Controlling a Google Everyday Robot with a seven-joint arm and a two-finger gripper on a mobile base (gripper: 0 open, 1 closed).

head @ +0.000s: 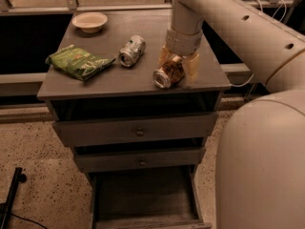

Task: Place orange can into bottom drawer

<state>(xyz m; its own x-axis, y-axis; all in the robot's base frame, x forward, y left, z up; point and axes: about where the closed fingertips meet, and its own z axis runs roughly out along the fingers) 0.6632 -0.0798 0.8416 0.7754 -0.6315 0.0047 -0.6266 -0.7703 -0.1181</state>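
here end effector (177, 67) closing around orange can (166, 75) (lying on side) on bench (128, 78), bottom drawer (143, 194) open below.

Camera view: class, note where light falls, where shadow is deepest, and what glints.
In the camera view, dim warm light falls on the cabinet top; the orange can, between the gripper's open fingers near the top's front edge, glints at its silver end; the silver can shines too; the open bottom drawer sits in shadow.
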